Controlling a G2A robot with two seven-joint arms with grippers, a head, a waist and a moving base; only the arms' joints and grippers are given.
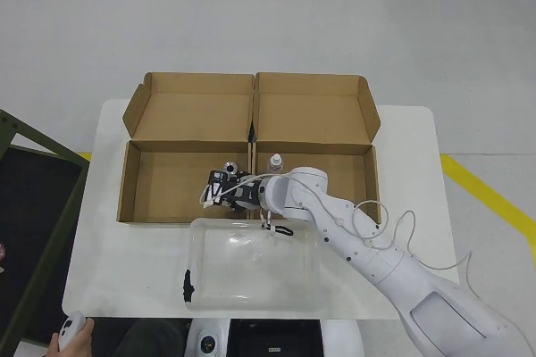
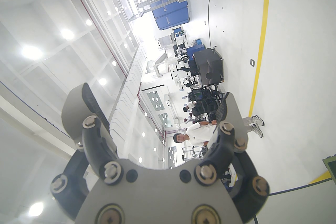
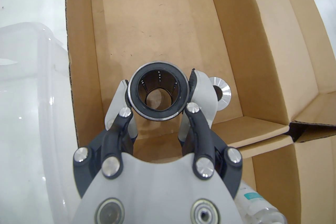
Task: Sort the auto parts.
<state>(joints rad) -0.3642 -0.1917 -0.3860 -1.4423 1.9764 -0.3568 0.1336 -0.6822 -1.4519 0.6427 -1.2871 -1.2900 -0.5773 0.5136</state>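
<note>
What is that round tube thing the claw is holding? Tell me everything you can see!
It is a short hollow tube, dark inside with rows of tiny dots, a black end face and a silvery metal rim. The right claw pinches its sides, holding it over the floor of a cardboard box, open end facing the wrist camera.

bearing (image 3: pixel 159 68): shiny metal, black rim | box (image 3: pixel 157 12): matt cardboard | bin (image 3: pixel 26 104): clear glossy plastic
</note>
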